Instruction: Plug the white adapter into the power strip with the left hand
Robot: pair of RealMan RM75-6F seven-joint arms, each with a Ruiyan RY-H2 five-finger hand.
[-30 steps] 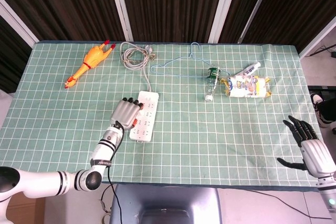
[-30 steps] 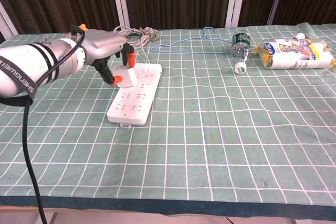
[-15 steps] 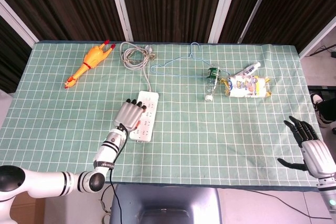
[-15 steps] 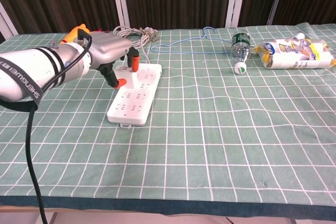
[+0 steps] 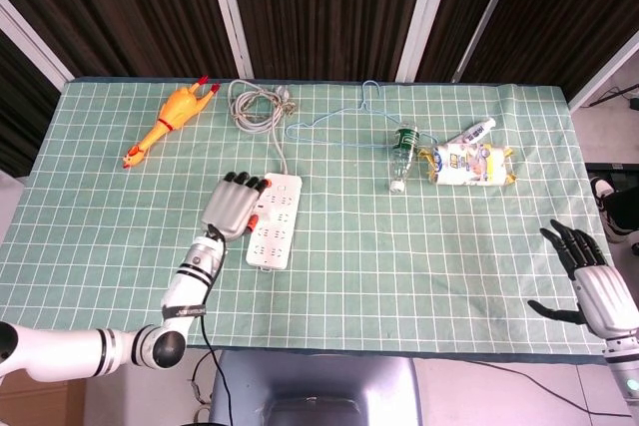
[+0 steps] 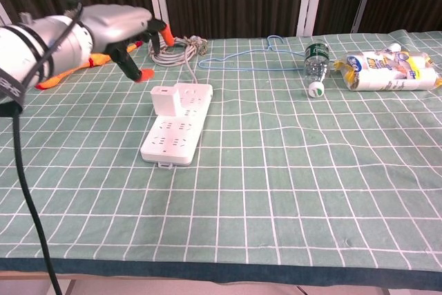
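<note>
The white power strip [image 6: 178, 126] [image 5: 277, 220] lies left of the table's centre. The white adapter [image 6: 168, 99] stands upright on the strip's far left end, and nothing touches it. My left hand [image 6: 123, 29] hovers above and to the left of the adapter, fingers apart and holding nothing. In the head view the left hand [image 5: 232, 205] overlaps the strip's left edge and hides the adapter. Over the table's right front corner, my right hand [image 5: 589, 271] hangs open with its fingers spread.
The strip's grey cable coil [image 5: 258, 104] and a yellow rubber chicken [image 5: 170, 119] lie at the back left. A blue wire hanger [image 5: 349, 122], a lying plastic bottle [image 5: 402, 152] and a snack pack [image 5: 467, 164] are at the back right.
My left hand has let go of the adapter and risen up and to the left. The adapter stays standing on the strip. The right hand has not moved.
</note>
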